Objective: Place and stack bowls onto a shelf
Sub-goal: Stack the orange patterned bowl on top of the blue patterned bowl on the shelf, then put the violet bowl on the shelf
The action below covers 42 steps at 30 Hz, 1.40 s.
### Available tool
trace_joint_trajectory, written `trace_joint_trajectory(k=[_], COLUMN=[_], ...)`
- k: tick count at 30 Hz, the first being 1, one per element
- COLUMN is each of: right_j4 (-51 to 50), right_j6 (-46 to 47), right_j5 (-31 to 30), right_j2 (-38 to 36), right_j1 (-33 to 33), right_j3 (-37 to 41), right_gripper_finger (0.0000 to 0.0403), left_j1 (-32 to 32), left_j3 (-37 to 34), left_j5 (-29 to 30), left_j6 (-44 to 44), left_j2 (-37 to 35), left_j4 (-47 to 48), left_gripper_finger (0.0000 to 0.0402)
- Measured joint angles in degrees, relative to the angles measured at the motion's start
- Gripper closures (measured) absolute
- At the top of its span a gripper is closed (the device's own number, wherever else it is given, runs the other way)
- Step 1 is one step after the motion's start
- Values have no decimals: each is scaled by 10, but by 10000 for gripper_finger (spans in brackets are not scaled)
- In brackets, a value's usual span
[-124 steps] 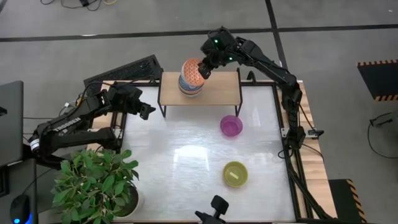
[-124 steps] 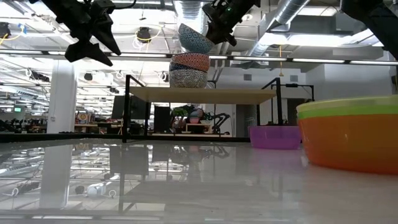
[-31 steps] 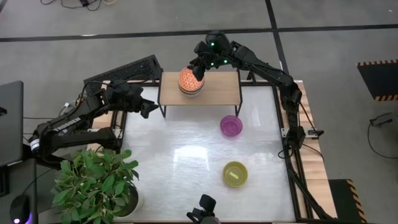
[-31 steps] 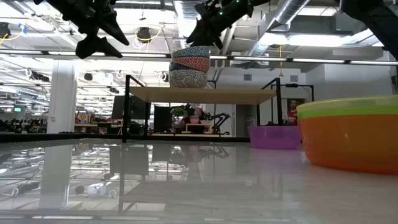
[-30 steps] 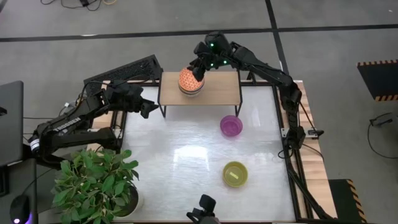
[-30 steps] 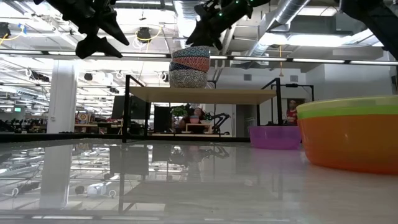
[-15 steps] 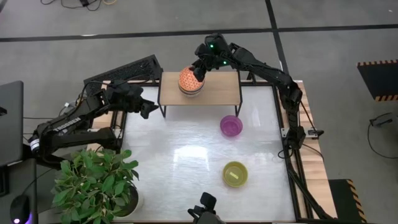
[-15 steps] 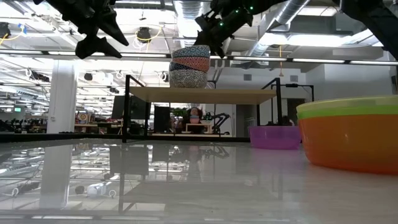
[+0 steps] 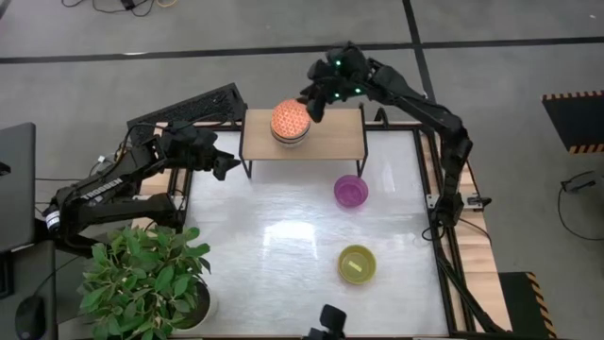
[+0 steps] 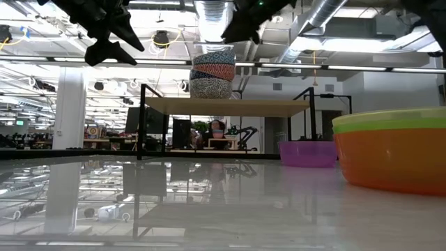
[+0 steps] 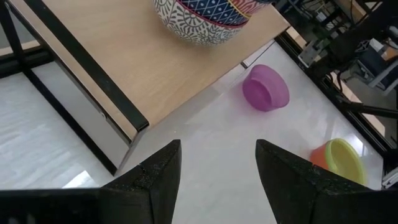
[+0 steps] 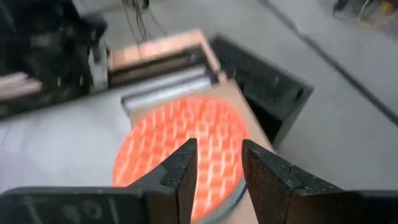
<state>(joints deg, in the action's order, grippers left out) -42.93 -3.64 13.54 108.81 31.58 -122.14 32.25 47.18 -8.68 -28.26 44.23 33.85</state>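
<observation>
Hovering just above the stacked bowls (image 9: 291,122) on the shelf (image 9: 330,144), right gripper (image 9: 315,106) jaws parted, empty; left gripper (image 9: 223,166) waiting wide beside white glossy table (image 9: 274,236).

**Both arms raised, fingers parted**

The right arm's dark two-finger gripper (image 9: 319,101) hangs high at the table's far edge, its fingers apart and empty. The left arm's dark two-finger gripper (image 9: 224,166) waits raised at the table's left side, fingers likewise spread.
</observation>
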Motion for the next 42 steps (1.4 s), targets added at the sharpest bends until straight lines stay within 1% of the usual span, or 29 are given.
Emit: trace_joint_trajectory(k=[2,7,17,21,23,26,28,31,33,36,38,42], right_j4=[-40,-83,-77,-64,-74,-129,-195,-297,-346,-382,-390,-377], right_j6=[-17,-25,-31,-41,-36,-29,-16,8,32,61,76,112], right_j5=[0,1,-3,-3,-3,-3,-3,-3,-9,-57,-72,-77], right_j2=[-6,-10,-8,-8,-16,-39,-64,-98,-108,-122,-137,-163], right_j1=[0,-1,1,-3,-4,-4,-8,-17,-33,-69,-98,-159], right_j3=[1,2,60,59,48,17,4,8,24,73,122,230], right_gripper_finger=[254,268,272,272,272,272,272,272,272,267,257,224], left_j1=[0,0,0,0,0,0,0,0,0,0,0,0], left_j3=[0,0,0,0,0,0,0,0,0,0,0,0], left_j5=[0,4,4,7,10,16,16,16,16,15,16,15], left_j6=[0,0,-12,-14,-14,-15,-16,-18,-18,-18,-15,-14], left_j2=[0,0,0,0,0,0,0,0,0,0,0,0], left_j4=[-2,-3,-3,-3,-3,-4,-3,-3,-4,-3,-4,-3], left_gripper_finger=[211,211,211,211,211,211,211,211,211,211,211,211])
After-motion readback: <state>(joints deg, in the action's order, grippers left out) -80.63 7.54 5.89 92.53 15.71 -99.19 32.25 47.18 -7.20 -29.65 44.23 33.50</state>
